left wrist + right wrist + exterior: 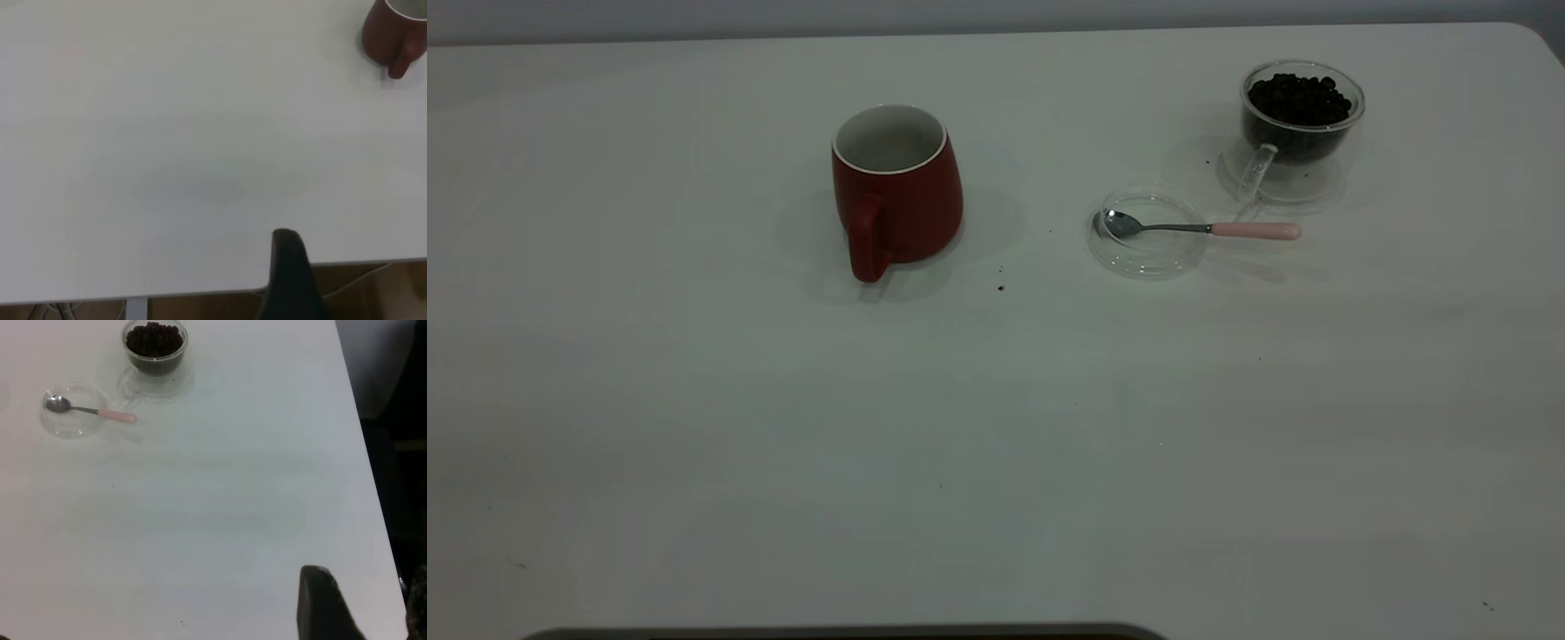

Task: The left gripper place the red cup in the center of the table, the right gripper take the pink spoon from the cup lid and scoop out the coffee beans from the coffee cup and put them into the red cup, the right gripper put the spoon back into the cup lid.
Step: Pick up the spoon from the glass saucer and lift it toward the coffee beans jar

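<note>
Red cup upright mid-counter; pink spoon bowl resting in cup lid; both tools' state: left open, right part open

A grey wall runs behind the far edge of the worktop. A dark rounded strip lies along the near edge. Two small dark specks sit on the surface near the centre. Below the worktop edge, the left wrist view shows a white support leg, pale cables and a brown floor. In the right wrist view, a pale grey panel stands beyond the side edge, above a dark area
</note>
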`<state>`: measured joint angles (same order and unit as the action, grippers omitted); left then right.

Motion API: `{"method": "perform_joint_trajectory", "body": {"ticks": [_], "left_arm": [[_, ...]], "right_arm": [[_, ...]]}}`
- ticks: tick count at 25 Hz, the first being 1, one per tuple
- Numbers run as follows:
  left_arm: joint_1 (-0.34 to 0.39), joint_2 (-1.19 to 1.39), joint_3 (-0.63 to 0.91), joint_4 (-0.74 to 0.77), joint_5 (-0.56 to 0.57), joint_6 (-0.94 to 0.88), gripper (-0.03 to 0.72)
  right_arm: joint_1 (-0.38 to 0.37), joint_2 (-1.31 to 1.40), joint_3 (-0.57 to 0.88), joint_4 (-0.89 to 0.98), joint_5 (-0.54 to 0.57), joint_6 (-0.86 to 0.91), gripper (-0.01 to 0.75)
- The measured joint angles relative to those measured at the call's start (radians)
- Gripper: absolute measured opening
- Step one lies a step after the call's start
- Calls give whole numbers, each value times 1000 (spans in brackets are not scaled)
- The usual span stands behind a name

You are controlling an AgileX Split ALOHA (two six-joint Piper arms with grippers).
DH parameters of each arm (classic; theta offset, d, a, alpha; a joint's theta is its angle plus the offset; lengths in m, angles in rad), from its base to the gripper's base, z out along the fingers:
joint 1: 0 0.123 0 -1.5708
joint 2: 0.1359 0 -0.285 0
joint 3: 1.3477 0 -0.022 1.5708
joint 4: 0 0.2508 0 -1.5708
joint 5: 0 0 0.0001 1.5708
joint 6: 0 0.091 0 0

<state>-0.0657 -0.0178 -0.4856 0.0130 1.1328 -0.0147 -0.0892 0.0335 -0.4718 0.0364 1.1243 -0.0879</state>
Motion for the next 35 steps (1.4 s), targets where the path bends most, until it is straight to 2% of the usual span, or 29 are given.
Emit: {"method": "perform_joint_trajectory", "body": {"ticks": [10, 12, 15, 18, 20, 24, 35], "left_arm": [[0, 0, 0, 0, 0, 0, 569], [0, 0, 0, 0, 0, 0, 569], [0, 0, 0, 0, 0, 0, 569], [0, 0, 0, 0, 0, 0, 569], [0, 0, 0, 0, 0, 0, 569], [0, 0, 0, 0, 0, 0, 569], [0, 0, 0, 0, 0, -2, 569]], "right_arm": [[0, 0, 0, 18, 0, 0, 343], [0, 0, -1, 18, -2, 0, 363], [0, 15, -22, 18, -44, 12, 473], [0, 95, -75, 23, -117, 39, 642], [0, 199, -116, 49, -149, 54, 686], [0, 469, -174, 196, -228, 27, 699], [0, 1117, -217, 736, -456, -452, 693]]}}
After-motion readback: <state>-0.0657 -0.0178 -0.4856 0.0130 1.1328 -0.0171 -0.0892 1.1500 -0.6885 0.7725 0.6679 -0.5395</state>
